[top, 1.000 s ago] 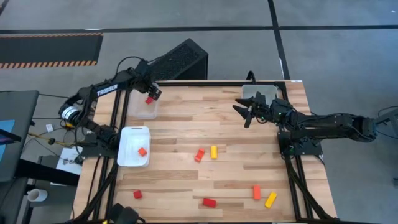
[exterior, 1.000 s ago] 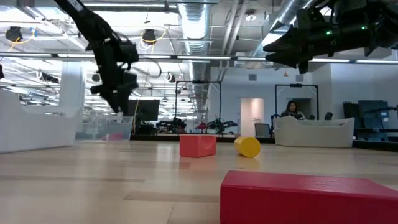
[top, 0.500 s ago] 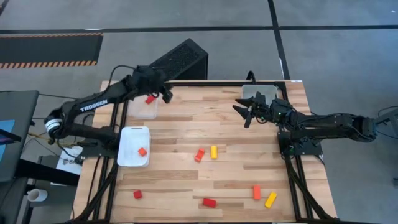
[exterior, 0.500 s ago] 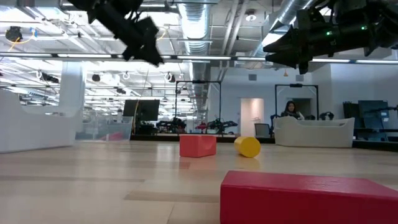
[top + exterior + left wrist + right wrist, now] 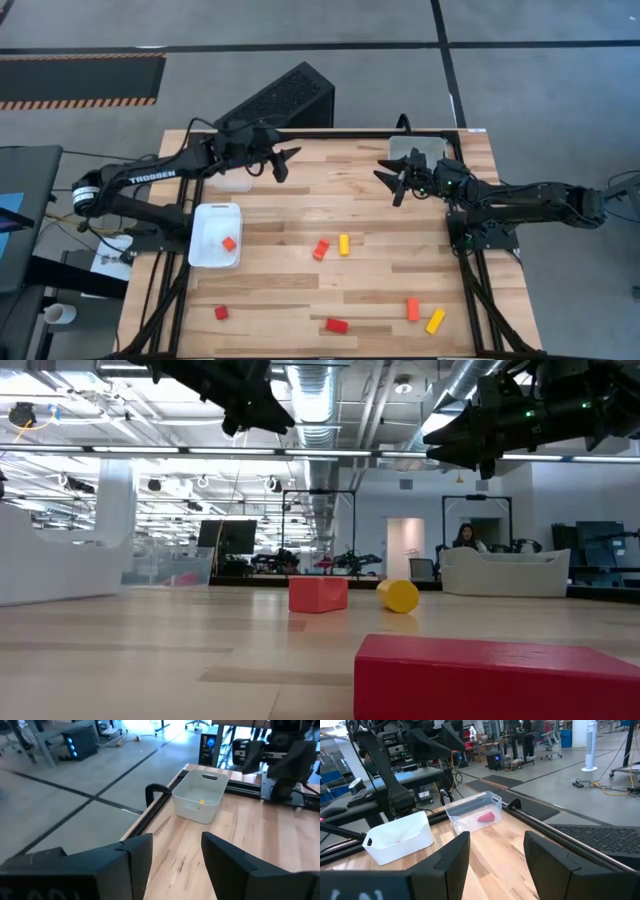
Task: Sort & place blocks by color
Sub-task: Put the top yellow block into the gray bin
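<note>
A second ago my left pincer (image 5: 283,163) hung over the clear tray (image 5: 232,183) at the upper left of the desk (image 5: 400,250) with its fingers already open above a red block; now it has swung right, out over bare wood, released and carrying nothing, fingers spread apart in the left wrist view. The red block (image 5: 486,816) lies inside that clear tray, so I judge one red piece sorted and my arm free for the next. My right pincer (image 5: 392,180) has not moved; it hovers released at the upper right, beside the tray (image 5: 199,795) that holds a yellow bit (image 5: 201,802). The white tray (image 5: 204,242) holds an orange-red block (image 5: 229,243). Loose ones remain mid-desk and along the lower edge: orange (image 5: 321,249), yellow (image 5: 344,244), red (image 5: 336,325). The only writing I can read is TROSSEN on my left arm (image 5: 150,176).
</note>
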`<act>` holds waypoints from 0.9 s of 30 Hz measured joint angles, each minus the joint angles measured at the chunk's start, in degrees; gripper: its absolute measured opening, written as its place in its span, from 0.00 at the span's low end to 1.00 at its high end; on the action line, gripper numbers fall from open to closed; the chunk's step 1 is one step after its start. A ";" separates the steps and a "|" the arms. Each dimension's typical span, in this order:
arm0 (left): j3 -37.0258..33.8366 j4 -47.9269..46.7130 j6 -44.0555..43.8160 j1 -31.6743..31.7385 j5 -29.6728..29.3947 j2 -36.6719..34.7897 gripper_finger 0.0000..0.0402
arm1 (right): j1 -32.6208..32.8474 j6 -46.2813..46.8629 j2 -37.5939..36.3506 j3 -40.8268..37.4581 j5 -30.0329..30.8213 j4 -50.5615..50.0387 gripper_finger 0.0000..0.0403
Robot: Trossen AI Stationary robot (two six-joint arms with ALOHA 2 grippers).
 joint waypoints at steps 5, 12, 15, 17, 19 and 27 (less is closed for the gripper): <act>0.00 3.01 -1.97 -3.52 1.18 0.02 0.40 | 0.00 0.00 0.00 0.00 0.00 0.16 0.52; 0.00 1.69 1.19 -15.18 -9.77 -0.49 0.40 | 1.49 0.00 0.02 -0.02 0.02 2.95 0.52; 0.00 -6.27 -2.40 -17.78 -16.90 -1.00 0.40 | 2.35 -0.04 0.02 -0.02 0.02 3.48 0.52; 0.00 -11.61 -6.11 -18.87 -17.87 -1.18 0.40 | 2.64 -0.04 0.02 -0.02 0.02 3.65 0.52; 0.00 -14.68 -9.06 -20.41 -16.83 -1.30 0.40 | 2.62 -0.03 0.02 -0.02 0.02 3.66 0.52; 0.00 -24.21 -16.57 -32.18 -23.41 -1.31 0.40 | 2.62 -0.02 0.02 -0.02 0.02 3.90 0.52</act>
